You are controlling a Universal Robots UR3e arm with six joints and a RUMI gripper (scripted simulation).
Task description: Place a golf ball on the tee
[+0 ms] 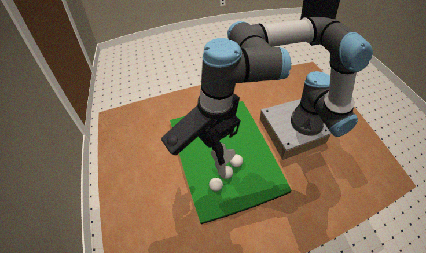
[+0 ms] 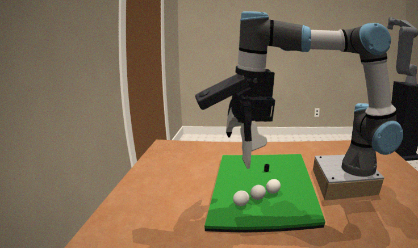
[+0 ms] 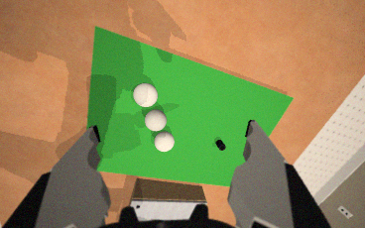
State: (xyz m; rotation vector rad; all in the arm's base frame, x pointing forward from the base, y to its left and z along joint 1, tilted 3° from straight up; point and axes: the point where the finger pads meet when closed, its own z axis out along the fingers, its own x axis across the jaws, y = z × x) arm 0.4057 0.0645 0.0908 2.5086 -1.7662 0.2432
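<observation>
Three white golf balls lie in a short diagonal row on the green mat point(image 2: 277, 210): one point(image 2: 240, 197), one point(image 2: 258, 191) and one point(image 2: 272, 185). The wrist view shows them too point(image 3: 145, 94) point(image 3: 156, 120) point(image 3: 164, 142). The small black rubber tee point(image 2: 266, 167) stands upright and bare on the mat behind the balls, and shows in the wrist view point(image 3: 220, 144). My gripper point(image 2: 238, 150) hangs open and empty, pointing down, well above the mat point(image 3: 172, 128). In the top view the gripper point(image 1: 224, 161) partly covers the middle ball point(image 1: 227, 172), and the tee is hidden.
The arm's grey base block point(image 2: 348, 177) stands on the brown table just right of the mat. The table's edges drop off to the left and front. A dark post point(image 1: 320, 0) stands behind the table.
</observation>
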